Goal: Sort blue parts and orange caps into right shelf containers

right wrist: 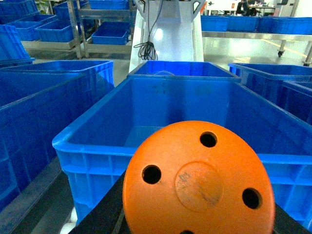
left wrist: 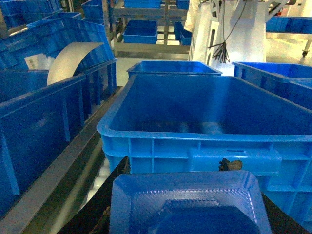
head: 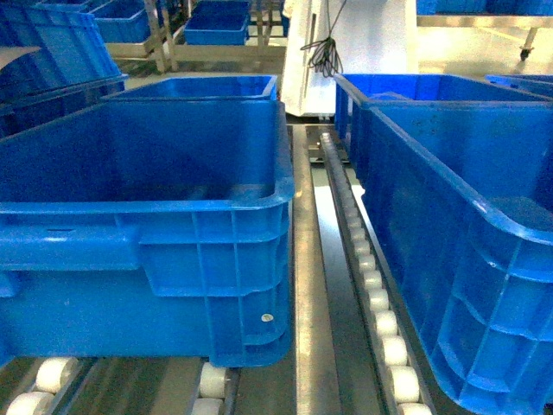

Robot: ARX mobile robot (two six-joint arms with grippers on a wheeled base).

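A translucent blue part (left wrist: 187, 202) with bevelled corners fills the bottom of the left wrist view. My left gripper (left wrist: 178, 176) is shut on it, with dark fingers (left wrist: 116, 183) showing at its sides. It hangs just before the near rim of a large blue crate (left wrist: 204, 142). In the right wrist view a round orange cap (right wrist: 197, 180) with several holes sits in my right gripper (right wrist: 197, 212), shut on it, in front of another big blue crate (right wrist: 97, 146). The head view shows two such crates, left (head: 147, 207) and right (head: 484, 233), and neither gripper.
A roller rail (head: 380, 311) and a metal strip run between the two crates. More blue crates stand behind (head: 216, 86) and on racks at the back (head: 216, 26). A white stand with hanging cables (head: 346, 52) rises beyond. A curved white sheet (left wrist: 68, 63) sticks out of a crate on the left.
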